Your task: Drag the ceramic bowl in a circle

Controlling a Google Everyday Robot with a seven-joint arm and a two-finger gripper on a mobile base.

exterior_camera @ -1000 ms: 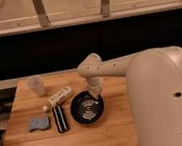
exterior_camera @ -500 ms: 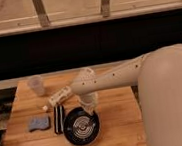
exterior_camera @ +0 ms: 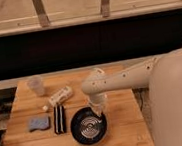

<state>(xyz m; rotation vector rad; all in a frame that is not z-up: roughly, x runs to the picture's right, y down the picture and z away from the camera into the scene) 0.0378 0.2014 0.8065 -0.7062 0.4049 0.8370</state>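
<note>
The gripper hung straight down over the far right rim of the ceramic bowl, and its jaws stood closed. The bowl sat upright, mouth up, near the front edge of the wooden surface, just beside a black bar-shaped object. Being round, it had no long axis or heading to mind. Dragging it well likely called for steady downward contact at the rim, a smooth arc, and a path kept clear of the black object and the front edge.
</note>
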